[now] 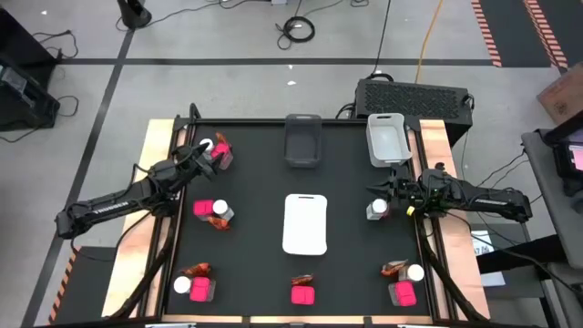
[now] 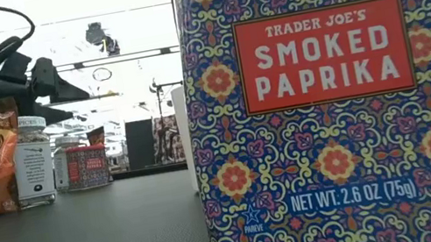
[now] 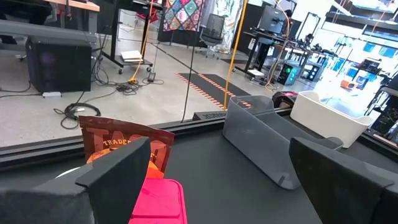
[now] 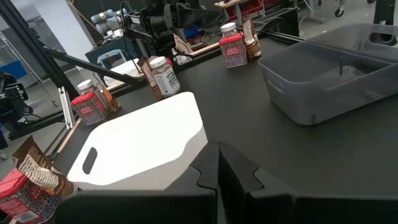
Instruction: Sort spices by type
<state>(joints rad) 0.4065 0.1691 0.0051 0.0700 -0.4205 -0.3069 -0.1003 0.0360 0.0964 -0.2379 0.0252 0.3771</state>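
Nothing sorted yet: spices [image 1: 211, 212] in mixed heaps all round bench [image 1: 255, 196] (bins [image 1: 302, 141] hold none). Left tool [image 1: 206, 154] wide apart over far-left heap. Right tool [image 1: 390, 189] shut, beside jar [image 1: 375, 210].

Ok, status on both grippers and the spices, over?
Left gripper open, above the far-left spice cluster. Right gripper shut, empty, beside a jar. Spices unsorted, white tray bare. Nothing in the way.

Low view: paprika tin [image 2: 332, 100] fills your right side, cut by edges | left claw [image 1: 208, 155] hangs above the jars | labels overhead unreadable.
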